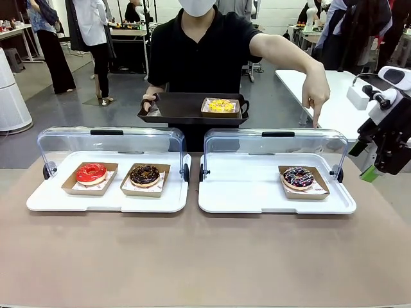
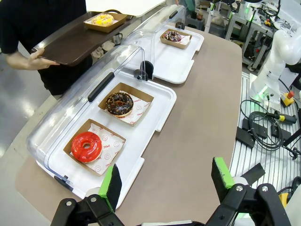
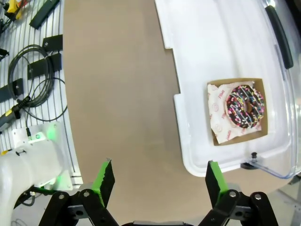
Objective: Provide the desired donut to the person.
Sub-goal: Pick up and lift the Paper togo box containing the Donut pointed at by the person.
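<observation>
My right pincer (image 3: 160, 178) hangs released, with nothing between its green pads, above the bare brown tabletop (image 3: 122, 94) just beside the white plastic display tray (image 3: 197, 56). My left pincer (image 2: 165, 182) is equally wide and empty over the same tabletop. The chocolate donut with coloured sprinkles (image 3: 245, 106) lies in its brown cardboard holder (image 3: 261, 84) on that tray with the clear hinged lid (image 1: 276, 151) lifted back for reaching, and I judge it is the desired one, because the person's hand (image 1: 316, 102) points down at it while the dark brown rectangular tray (image 1: 173, 109) is held out to receive it.
</observation>
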Controlling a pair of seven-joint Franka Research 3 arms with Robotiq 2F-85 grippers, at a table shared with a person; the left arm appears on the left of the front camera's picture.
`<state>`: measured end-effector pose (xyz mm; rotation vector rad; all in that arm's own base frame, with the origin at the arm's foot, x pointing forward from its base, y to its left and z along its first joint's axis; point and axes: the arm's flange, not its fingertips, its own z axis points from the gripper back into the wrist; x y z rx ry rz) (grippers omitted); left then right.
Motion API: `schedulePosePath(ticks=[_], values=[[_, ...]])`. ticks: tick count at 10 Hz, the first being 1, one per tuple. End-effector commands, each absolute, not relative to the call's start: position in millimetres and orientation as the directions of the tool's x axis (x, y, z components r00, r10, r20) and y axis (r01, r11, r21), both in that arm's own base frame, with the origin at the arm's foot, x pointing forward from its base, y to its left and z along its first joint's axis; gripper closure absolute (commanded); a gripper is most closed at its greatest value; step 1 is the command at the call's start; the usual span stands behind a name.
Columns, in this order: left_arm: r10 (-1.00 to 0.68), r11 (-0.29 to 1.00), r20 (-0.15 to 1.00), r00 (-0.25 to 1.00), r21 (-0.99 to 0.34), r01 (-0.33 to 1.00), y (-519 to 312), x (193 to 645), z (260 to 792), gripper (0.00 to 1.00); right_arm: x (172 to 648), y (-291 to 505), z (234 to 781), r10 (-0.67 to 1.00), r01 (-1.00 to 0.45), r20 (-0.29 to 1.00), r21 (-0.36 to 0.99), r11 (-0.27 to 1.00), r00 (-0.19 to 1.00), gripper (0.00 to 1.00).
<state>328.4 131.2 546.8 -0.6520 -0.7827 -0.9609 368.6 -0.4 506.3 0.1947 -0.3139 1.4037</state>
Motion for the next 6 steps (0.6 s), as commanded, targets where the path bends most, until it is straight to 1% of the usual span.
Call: schedulePosePath(ticks=[1, 3, 4, 6], values=[[-0.449, 0.421, 0.830, 0.332, -0.132, 0.897, 132, 328, 546, 0.00, 367, 0, 505, 0.942, -0.987, 0.309, -0.050, 0.156, 0.133, 0.00], [-0.449, 0.421, 0.830, 0.332, -0.132, 0.897, 132, 328, 546, 0.00, 369, 0, 507, 0.934, -0.986, 0.330, -0.051, 0.160, 0.134, 0.00], [-0.449, 0.421, 0.830, 0.332, -0.132, 0.897, 132, 328, 546, 0.00, 367, 14, 501, 0.959, -0.979, 0.249, -0.112, 0.169, 0.137, 0.00], [-0.449, 0.421, 0.830, 0.332, -0.132, 0.897, 132, 328, 546, 0.00, 382, 41, 473, 0.971, -0.973, 0.195, -0.159, 0.167, 0.135, 0.00]])
